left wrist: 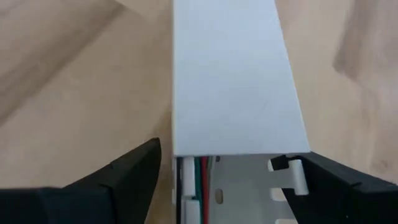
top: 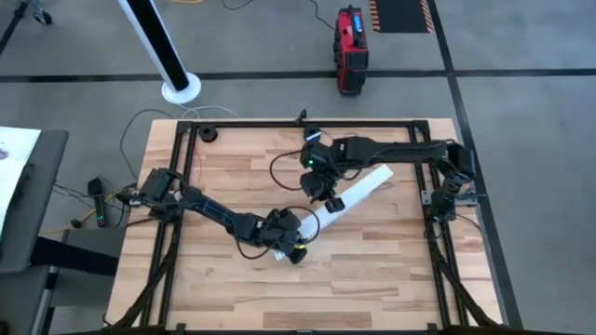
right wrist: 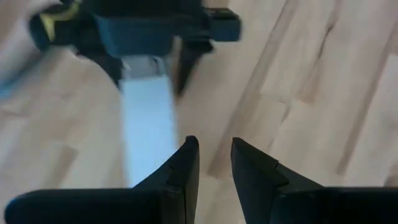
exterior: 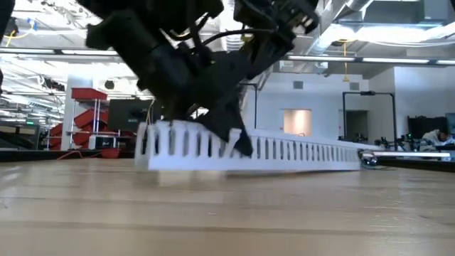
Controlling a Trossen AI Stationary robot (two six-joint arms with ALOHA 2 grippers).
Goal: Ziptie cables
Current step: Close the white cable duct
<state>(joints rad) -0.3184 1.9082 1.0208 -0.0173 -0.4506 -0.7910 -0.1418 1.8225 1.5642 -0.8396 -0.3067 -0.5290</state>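
High view shows a long white slotted duct point(top: 346, 198) lying diagonally near the middle of the wooden tabletop point(top: 391, 270), its far end toward the right, its near end toward the left; the left hand point(top: 296, 244) sits at the duct's near end, the arm reaching in from the left edge; the right hand point(top: 328, 197) hovers over the duct's middle, its arm stretching in from the right side. Left wrist view: the left hand's fingers point(left wrist: 118, 180) are spread wide, one on each side of the duct's end, where the white cover point(left wrist: 233, 81) stops and the open channel shows; the cables point(left wrist: 198, 171), thin red, green and dark wires, lie inside that channel along one wall. Right wrist view: the right hand's fingers point(right wrist: 180, 168) stand a narrow gap apart, holding nothing, above bare wood just beside the duct; the low view shows the duct's slotted side wall standing upright on the tabletop.
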